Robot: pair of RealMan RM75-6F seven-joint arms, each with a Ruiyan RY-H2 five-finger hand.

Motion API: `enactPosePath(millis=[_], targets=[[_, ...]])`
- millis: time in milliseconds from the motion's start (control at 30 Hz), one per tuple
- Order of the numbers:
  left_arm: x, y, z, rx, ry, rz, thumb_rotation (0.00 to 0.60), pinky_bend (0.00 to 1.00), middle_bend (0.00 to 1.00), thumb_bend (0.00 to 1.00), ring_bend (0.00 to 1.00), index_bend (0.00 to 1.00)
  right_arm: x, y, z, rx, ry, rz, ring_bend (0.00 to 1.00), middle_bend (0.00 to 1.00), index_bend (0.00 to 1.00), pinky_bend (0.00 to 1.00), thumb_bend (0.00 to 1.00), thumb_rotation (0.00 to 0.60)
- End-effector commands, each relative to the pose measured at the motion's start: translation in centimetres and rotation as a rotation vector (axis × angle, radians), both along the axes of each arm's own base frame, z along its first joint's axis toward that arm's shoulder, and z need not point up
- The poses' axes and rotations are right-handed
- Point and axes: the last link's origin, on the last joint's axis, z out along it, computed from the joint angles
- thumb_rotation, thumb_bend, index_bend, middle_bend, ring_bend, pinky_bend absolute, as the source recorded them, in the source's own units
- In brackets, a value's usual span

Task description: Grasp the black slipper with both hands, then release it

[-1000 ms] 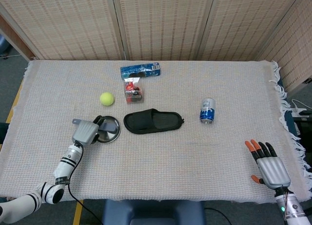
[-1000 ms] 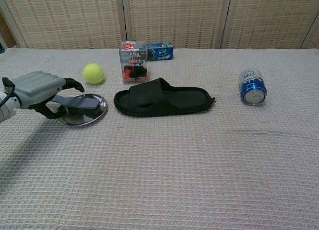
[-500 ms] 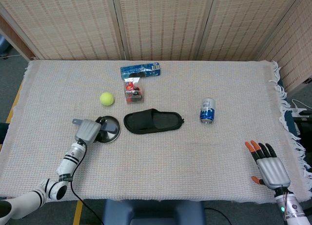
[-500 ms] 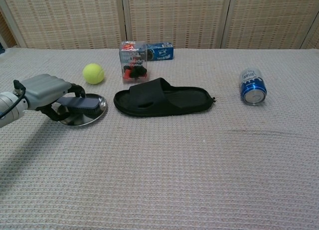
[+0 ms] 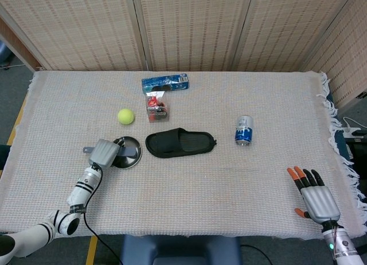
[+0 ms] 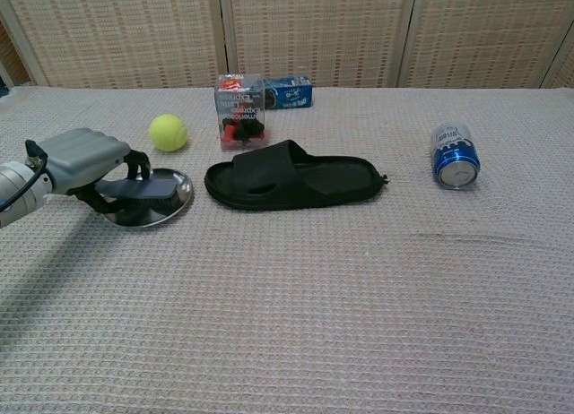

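The black slipper (image 5: 180, 143) lies flat near the table's middle, toe end to the left, and nothing touches it; the chest view shows the slipper (image 6: 291, 175) too. My left hand (image 5: 104, 152) is well left of it, at a silver dish (image 5: 133, 144). In the chest view the left hand (image 6: 82, 159) has its fingers curled around the end of a dark brush (image 6: 136, 191) lying in the dish (image 6: 170, 208). My right hand (image 5: 314, 197) hovers at the table's near right corner, fingers spread and holding nothing, far from the slipper. The chest view does not show it.
A yellow tennis ball (image 5: 125, 116) sits behind the dish. A clear box with red contents (image 5: 156, 105) and a blue packet (image 5: 165, 82) stand behind the slipper. A blue can (image 5: 243, 131) stands to the slipper's right. The cloth's fringed edge (image 5: 338, 133) runs along the right.
My left hand has shifted a little to the right, closer over the dish, its fingers still around the brush. The right hand and the slipper have hardly moved.
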Motion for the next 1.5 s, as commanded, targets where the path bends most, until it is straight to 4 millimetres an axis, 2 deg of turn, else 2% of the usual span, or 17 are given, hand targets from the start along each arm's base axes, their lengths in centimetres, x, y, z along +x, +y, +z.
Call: enactPosePath(millis=[33,267,400,567,733,933,1033,1233,1500], targets=[[0.0,0.0,0.1,0.005,-0.001,-0.004,0.600,1.00,0.45,0.39,0.82,0.39,0.0,0.0,0.0,0.000,0.002,-0.001,0.00,0.00,0.00,0.00,0.05,0.600],[0.3,-0.2,0.4,0.013,-0.011,-0.020,0.600,1.00,0.53,0.39,0.82,0.46,0.3,-0.6,-0.7,0.010,-0.016,0.027,0.00,0.00,0.00,0.00,0.05,0.600],[0.8,-0.2,0.9,0.020,-0.024,-0.024,0.600,1.00,0.55,0.39,0.82,0.48,1.9,-3.4,-1.9,0.026,-0.054,0.096,0.00,0.00,0.00,0.00,0.14,0.600],[1.7,-0.4,1.6,0.034,-0.051,-0.020,0.600,1.00,0.56,0.40,0.82,0.48,5.8,-8.6,-4.6,0.082,-0.090,0.206,0.00,0.00,0.00,0.00,0.32,0.600],[2.6,-0.7,2.0,0.036,-0.053,-0.025,0.600,1.00,0.56,0.40,0.82,0.48,10.3,-12.6,-8.5,0.139,-0.055,0.281,0.00,0.00,0.00,0.00,0.42,0.600],[3.1,-0.8,2.6,0.045,-0.049,-0.020,0.600,1.00,0.55,0.40,0.82,0.47,14.7,-15.6,-13.2,0.209,-0.066,0.321,0.00,0.00,0.00,0.00,0.51,0.600],[3.3,-0.8,2.8,0.046,-0.052,-0.015,0.600,1.00,0.55,0.40,0.82,0.47,16.0,-16.6,-15.0,0.223,-0.040,0.321,0.00,0.00,0.00,0.00,0.53,0.600],[4.1,-0.4,2.9,0.026,-0.033,-0.009,0.600,1.00,0.55,0.40,0.82,0.47,17.3,-18.0,-17.8,0.246,-0.021,0.269,0.00,0.00,0.01,0.00,0.53,0.600],[6.2,-0.4,2.2,-0.002,-0.063,-0.036,0.600,1.00,0.55,0.39,0.82,0.47,17.4,-19.0,-19.0,0.249,-0.003,0.213,0.00,0.00,0.01,0.00,0.56,0.600]])
